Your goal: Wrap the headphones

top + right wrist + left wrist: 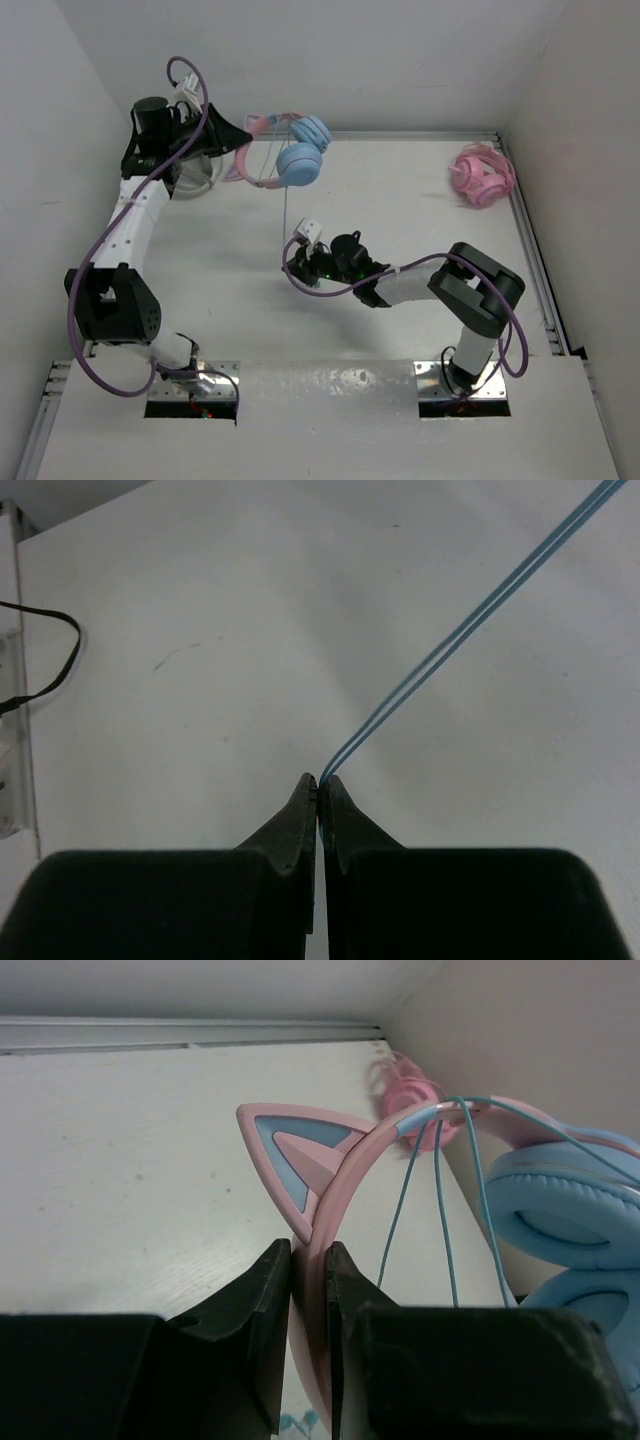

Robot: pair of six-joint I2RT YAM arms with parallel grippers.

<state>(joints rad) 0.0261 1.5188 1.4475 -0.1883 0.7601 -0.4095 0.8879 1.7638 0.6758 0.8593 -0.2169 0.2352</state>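
The headphones (298, 158) have a pink cat-ear headband (345, 1175) and light blue ear cups (560, 1210). They are held up at the back of the table. My left gripper (236, 140) is shut on the headband just below one cat ear (290, 1155), as the left wrist view (308, 1260) shows. The thin light blue cable (286, 215) is looped over the headband (437, 1190) and runs taut down to my right gripper (290, 260). That gripper is shut on a doubled strand of cable (470, 620) at its fingertips (320, 780), low over the table's middle.
All-pink bundled headphones (482, 175) lie at the back right, also seen in the left wrist view (410, 1095). A white-grey object (197, 177) sits partly hidden behind my left arm. A metal rail (532, 250) edges the table's right side. A black wire (50, 670) lies left of my right gripper.
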